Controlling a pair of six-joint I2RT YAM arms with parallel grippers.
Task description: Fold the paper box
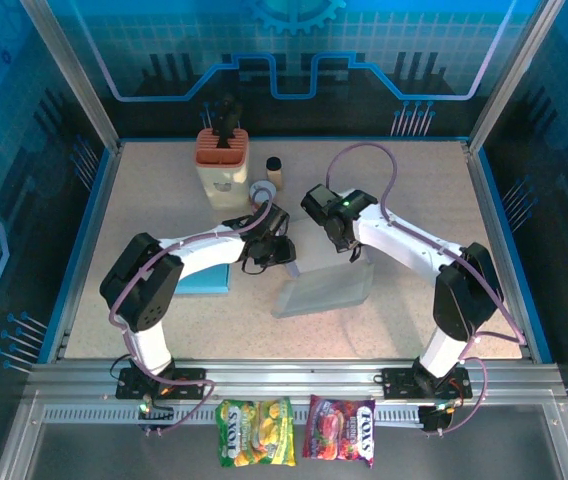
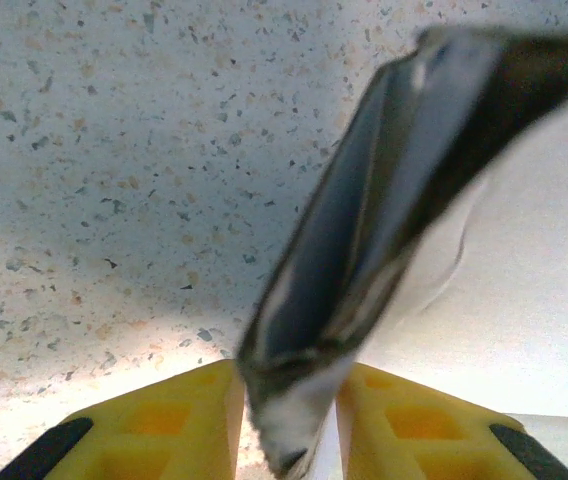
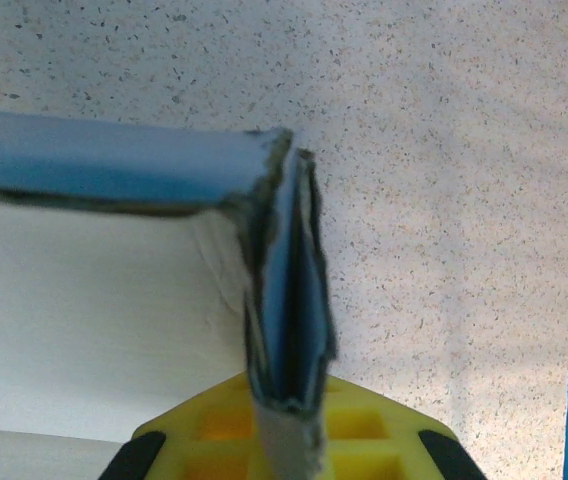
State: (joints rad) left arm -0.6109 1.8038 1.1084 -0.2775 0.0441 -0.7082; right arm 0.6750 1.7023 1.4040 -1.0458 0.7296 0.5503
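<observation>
The paper box (image 1: 326, 288) lies as a pale, partly folded sheet at mid-table between both arms. My left gripper (image 1: 276, 252) is at its left side. In the left wrist view its yellow fingers (image 2: 169, 425) stand slightly apart around a doubled flap (image 2: 354, 240) of the box, with thin gaps on both sides, so my left gripper (image 2: 289, 390) is open. My right gripper (image 1: 352, 250) is at the right side. In the right wrist view my right gripper (image 3: 286, 400) is shut on a folded blue flap (image 3: 289, 290), beside the raised blue wall (image 3: 114, 160).
A flat blue sheet (image 1: 204, 280) lies under the left forearm. At the back stand a cream and orange holder (image 1: 222, 165), a small brown cup (image 1: 274, 170) and a white round piece (image 1: 261, 190). Two snack bags (image 1: 254, 432) lie on the front rail. Blue rims bound the table.
</observation>
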